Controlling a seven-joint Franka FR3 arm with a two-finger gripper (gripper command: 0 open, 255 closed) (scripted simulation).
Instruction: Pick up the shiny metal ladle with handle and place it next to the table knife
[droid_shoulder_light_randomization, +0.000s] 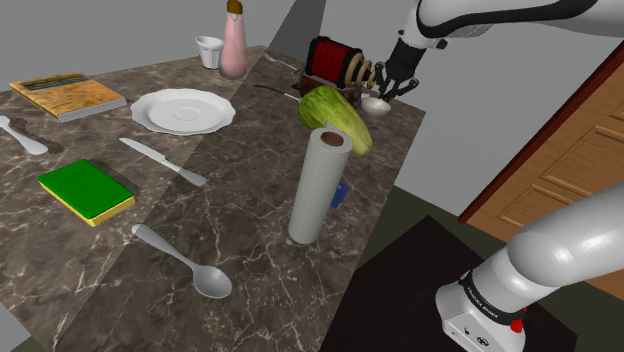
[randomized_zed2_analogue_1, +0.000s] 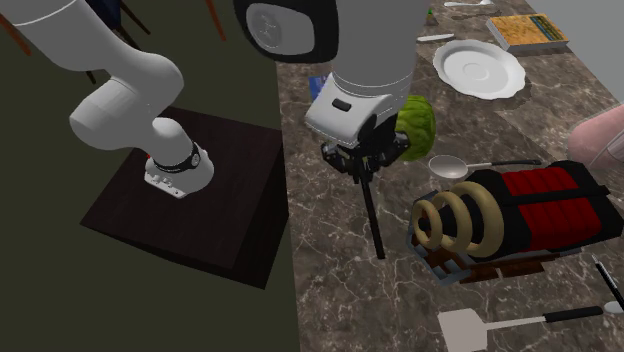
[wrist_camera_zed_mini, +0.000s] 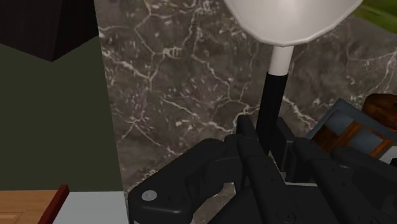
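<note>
The pincer is clamped on the ladle. In the wrist view the ladle's thin black handle runs straight in between the two black fingers, which close on it from either side. Beyond them a short white neck widens into a pale, rounded bowl. Under the bowl is the counter, dark stone with white veins.

The ladle is close to the counter's edge on the side of the stand. In the shoulder view this is the far right corner. There the pale bowl shows just below the pincer and just beside the end of a green vegetable. Behind the vegetable sits a red-and-black reel with a tan coil at its end. I cannot tell whether the ladle rests on the counter or hangs clear of it.

The table knife lies flat on the counter, well apart from the ladle and toward the shoulder view's left. It is between a white plate and a green-and-yellow sponge. The vegetable and an upright paper roll stand between the knife and the ladle. A large grey spoon lies near the counter's front edge, in front of the roll. On the far side, past the plate, a pink bottle stands just beside a white cup.
</note>
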